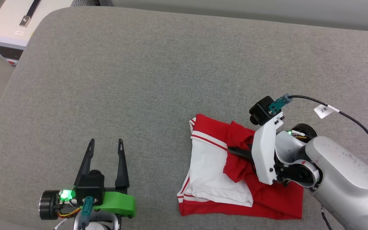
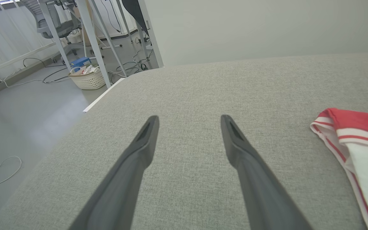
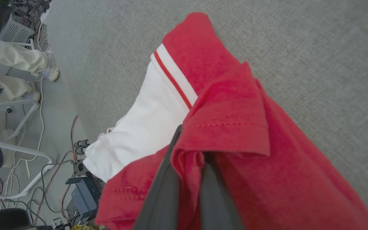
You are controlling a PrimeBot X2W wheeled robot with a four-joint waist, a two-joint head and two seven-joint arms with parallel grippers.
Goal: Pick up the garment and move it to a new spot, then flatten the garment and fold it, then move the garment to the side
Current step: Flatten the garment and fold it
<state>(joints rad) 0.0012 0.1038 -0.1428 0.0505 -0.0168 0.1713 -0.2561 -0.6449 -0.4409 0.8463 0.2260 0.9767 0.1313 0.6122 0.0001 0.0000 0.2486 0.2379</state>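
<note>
My right claw pinches a red hem fold of the shirt, surely limp and light; left claw spread.

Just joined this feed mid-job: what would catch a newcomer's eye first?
The red-and-white garment lies partly folded at the lower right of the grey cushion in the head view. The right gripper has its fingers shut on a red fold of it, while the left gripper sits open at the lower left, apart from the cloth.
</note>
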